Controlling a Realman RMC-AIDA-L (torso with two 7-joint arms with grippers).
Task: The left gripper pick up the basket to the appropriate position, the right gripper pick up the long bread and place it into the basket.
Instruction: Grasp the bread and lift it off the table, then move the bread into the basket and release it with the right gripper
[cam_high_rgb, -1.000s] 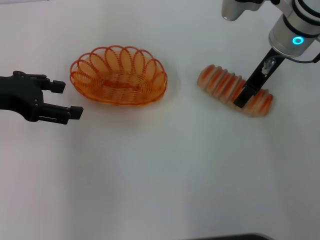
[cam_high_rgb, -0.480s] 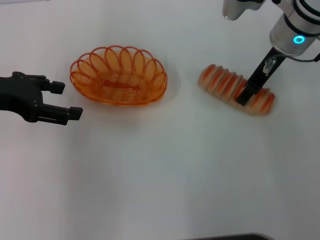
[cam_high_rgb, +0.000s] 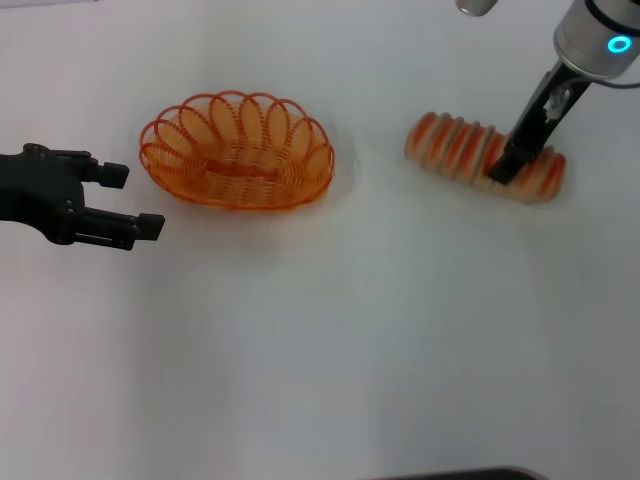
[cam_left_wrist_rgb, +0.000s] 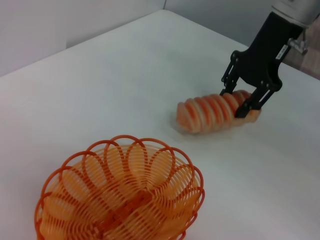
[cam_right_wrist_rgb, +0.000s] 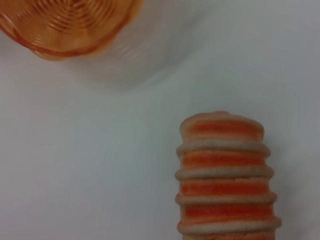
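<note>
The orange wire basket (cam_high_rgb: 237, 150) stands on the white table at the left of centre; it also shows in the left wrist view (cam_left_wrist_rgb: 120, 200) and the right wrist view (cam_right_wrist_rgb: 70, 25). My left gripper (cam_high_rgb: 128, 201) is open and empty just left of the basket, not touching it. The long bread (cam_high_rgb: 455, 148), tan with orange-red stripes, is at the far right. My right gripper (cam_high_rgb: 505, 170) is closing on the bread near its right end. The left wrist view shows my right gripper's fingers (cam_left_wrist_rgb: 251, 102) on either side of the loaf (cam_left_wrist_rgb: 207, 112). The right wrist view shows the loaf's free end (cam_right_wrist_rgb: 225, 175).
The white table (cam_high_rgb: 320, 340) is bare between the basket and the bread and across the front. A dark edge (cam_high_rgb: 460, 474) shows at the bottom of the head view.
My right gripper has moved up and to the right in the head view, shifting the long bread with it. The left gripper and the basket have not moved.
</note>
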